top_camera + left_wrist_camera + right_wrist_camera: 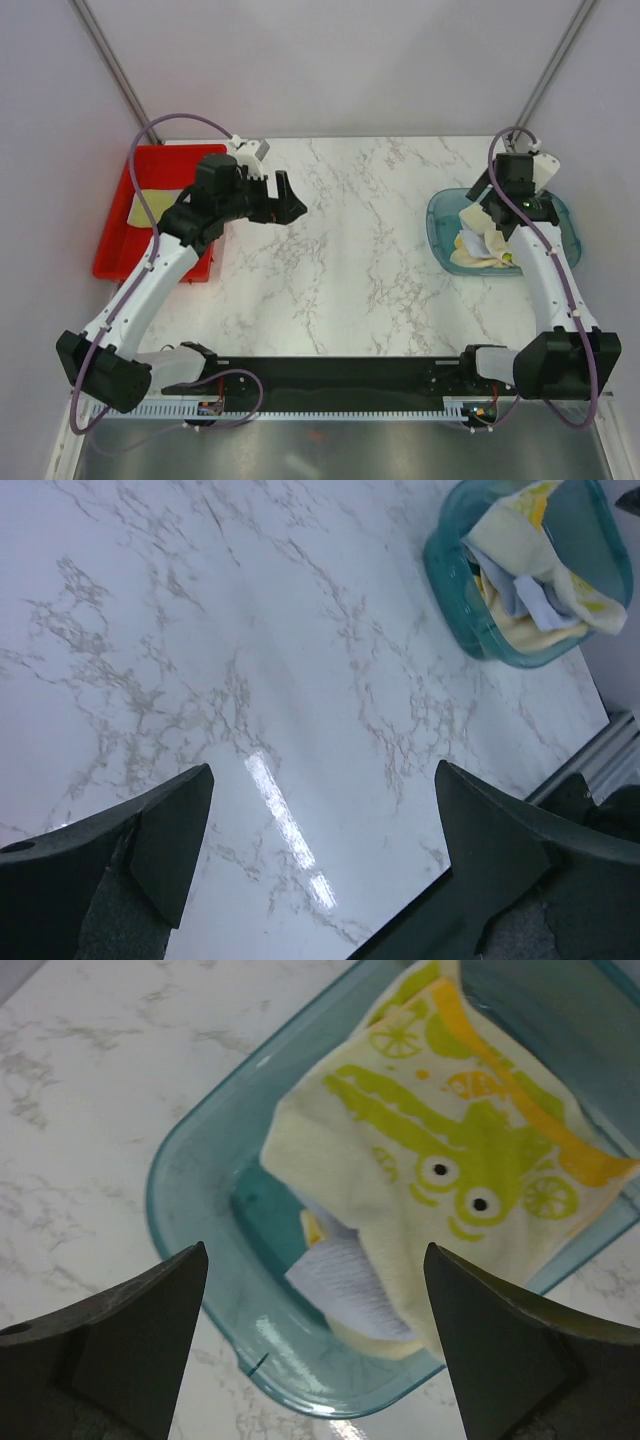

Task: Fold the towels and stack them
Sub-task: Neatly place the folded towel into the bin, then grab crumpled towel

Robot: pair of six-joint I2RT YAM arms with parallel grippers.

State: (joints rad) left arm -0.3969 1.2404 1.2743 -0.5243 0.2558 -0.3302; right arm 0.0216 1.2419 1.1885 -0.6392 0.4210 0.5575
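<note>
White marble-patterned table carries everything, and most of it lies bare, well apart from the translucent teal plastic bin. Far across the table from the bin sits the red plastic tray, with one flat yellow cloth towel in it. Inside the bin the other towels lie crumpled and overlapping: a cream towel printed in yellow-green and orange covers a white-grey towel. The right gripper hovers directly above the bin, jaws spread wide and empty. The left gripper, likewise released and holding nothing, hangs over the table well apart from the bin.

Three things could go wrong from here. Because the layers overlap, a pinch here could lift two towels at once. A low approach could catch the bin's wall and drag it. A grab at mid-cloth would probably leave the towel bunched and hard to fold.
</note>
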